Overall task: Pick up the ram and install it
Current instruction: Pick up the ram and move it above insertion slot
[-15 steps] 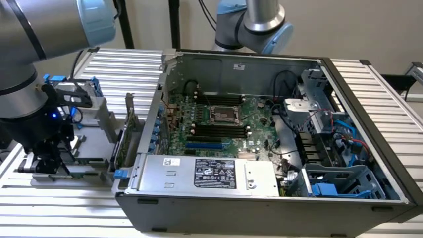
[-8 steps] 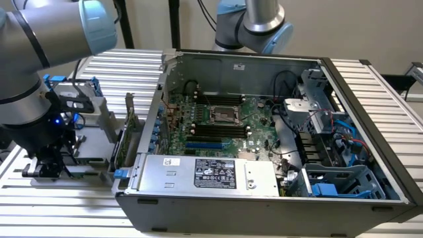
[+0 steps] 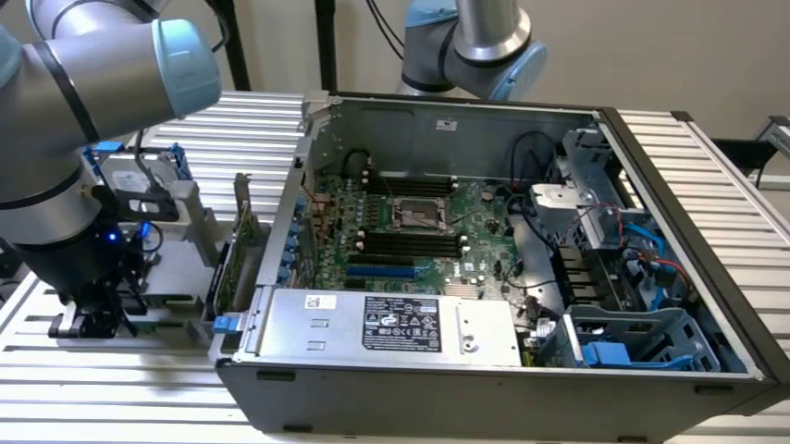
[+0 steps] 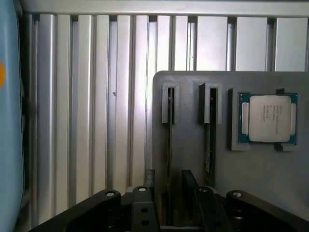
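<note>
- Standing on its thin edge, the ram (image 4: 210, 140) sits in a slot of the grey holder (image 4: 260, 183).
- We see a second slot just beside it, and we cannot tell if anything is in that one.
- We see the gripper (image 4: 172, 205) right above the holder, its black fingers (image 4: 140, 208) partly open and holding nothing.
- One finger is very near the ram.
- A square chip (image 4: 269, 118) lies flat in its own pocket on the holder, near the ram.
- The holder rests on a silver table (image 4: 96, 121) with long grooves.
- At the exterior view's left, the arm (image 3: 74, 139) reaches down beside the open computer case (image 3: 494, 393), which has a green board (image 3: 426, 222) inside.
</note>
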Controlling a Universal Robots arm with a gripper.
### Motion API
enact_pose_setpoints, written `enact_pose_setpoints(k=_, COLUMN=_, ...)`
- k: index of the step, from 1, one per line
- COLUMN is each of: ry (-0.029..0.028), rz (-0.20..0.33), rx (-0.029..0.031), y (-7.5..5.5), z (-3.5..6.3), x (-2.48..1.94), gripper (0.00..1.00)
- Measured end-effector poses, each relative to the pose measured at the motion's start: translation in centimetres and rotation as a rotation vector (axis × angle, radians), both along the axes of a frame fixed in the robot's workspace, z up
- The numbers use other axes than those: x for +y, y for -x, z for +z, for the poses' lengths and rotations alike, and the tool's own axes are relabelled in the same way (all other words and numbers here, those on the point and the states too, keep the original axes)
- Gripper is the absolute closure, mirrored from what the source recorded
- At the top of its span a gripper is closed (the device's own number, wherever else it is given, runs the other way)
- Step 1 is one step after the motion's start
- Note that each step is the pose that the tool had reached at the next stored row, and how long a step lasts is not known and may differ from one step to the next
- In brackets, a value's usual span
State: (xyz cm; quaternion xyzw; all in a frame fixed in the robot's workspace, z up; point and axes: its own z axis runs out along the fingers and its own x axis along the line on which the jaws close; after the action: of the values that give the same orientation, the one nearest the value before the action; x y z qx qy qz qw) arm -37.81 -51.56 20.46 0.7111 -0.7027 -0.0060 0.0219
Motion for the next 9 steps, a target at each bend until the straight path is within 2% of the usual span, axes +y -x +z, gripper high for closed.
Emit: enact_pose_setpoints(k=9, ry=-0.0001, rz=0.0, rx=-0.0001, y=0.01, z=-0.19, x=0.04, gripper=0.64)
